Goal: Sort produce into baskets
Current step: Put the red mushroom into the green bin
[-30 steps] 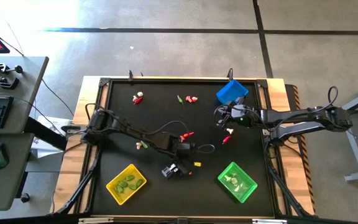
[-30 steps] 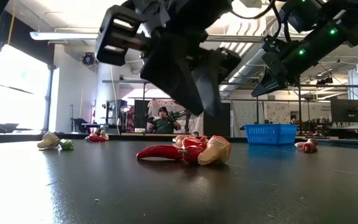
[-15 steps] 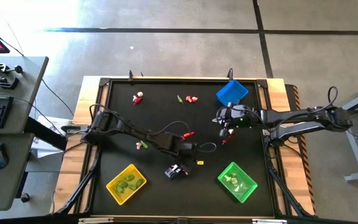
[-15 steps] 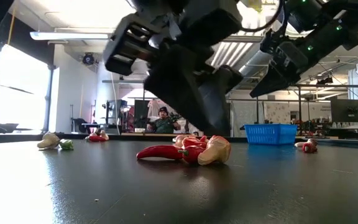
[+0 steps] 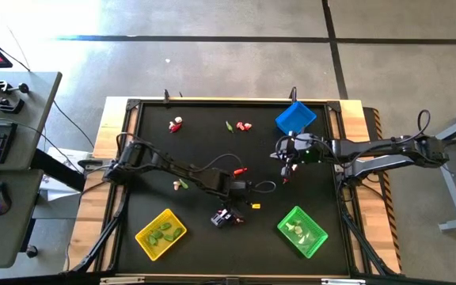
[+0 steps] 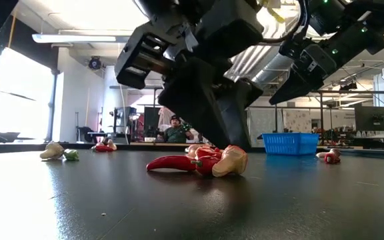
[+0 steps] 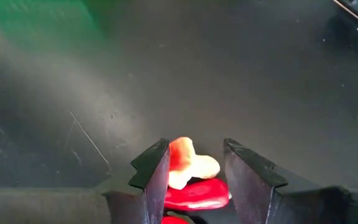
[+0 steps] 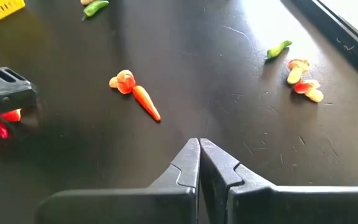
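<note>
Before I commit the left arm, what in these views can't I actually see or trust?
- High view: the left end effector and its arm cover most of the red chili and the bulb.
- Left wrist view: the chili is cut off by the picture's edge; only the bulb shows fully between the open fingers.
- Low view: the yellow and green baskets are out of frame.
- High view: items in the green basket are too small to identify.

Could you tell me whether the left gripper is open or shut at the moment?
Open: the left gripper has its fingers apart, straddling a whitish-pink bulb.
</note>
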Robot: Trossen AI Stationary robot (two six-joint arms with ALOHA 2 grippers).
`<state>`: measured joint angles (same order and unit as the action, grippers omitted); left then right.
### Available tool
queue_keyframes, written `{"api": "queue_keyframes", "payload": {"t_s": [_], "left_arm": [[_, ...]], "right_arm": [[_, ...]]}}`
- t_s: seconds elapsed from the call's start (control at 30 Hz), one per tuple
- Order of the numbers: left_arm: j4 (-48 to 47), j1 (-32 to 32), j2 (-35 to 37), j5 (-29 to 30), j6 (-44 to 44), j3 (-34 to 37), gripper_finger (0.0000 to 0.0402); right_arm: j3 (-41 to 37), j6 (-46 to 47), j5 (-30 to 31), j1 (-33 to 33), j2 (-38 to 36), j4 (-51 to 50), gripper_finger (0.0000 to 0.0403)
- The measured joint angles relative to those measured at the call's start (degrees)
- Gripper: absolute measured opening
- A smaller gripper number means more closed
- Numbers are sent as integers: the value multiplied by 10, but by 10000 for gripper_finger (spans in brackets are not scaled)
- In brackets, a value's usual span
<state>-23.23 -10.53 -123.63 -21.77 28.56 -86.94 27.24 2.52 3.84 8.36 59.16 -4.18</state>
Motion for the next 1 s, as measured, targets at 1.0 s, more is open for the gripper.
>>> {"api": "queue_keyframes", "payload": {"t_s": [1.0], "left_arm": [[12, 8, -12, -4, 11, -1, 61]], "right_arm": [[0, 0, 5, 0, 0, -3, 0]]}}
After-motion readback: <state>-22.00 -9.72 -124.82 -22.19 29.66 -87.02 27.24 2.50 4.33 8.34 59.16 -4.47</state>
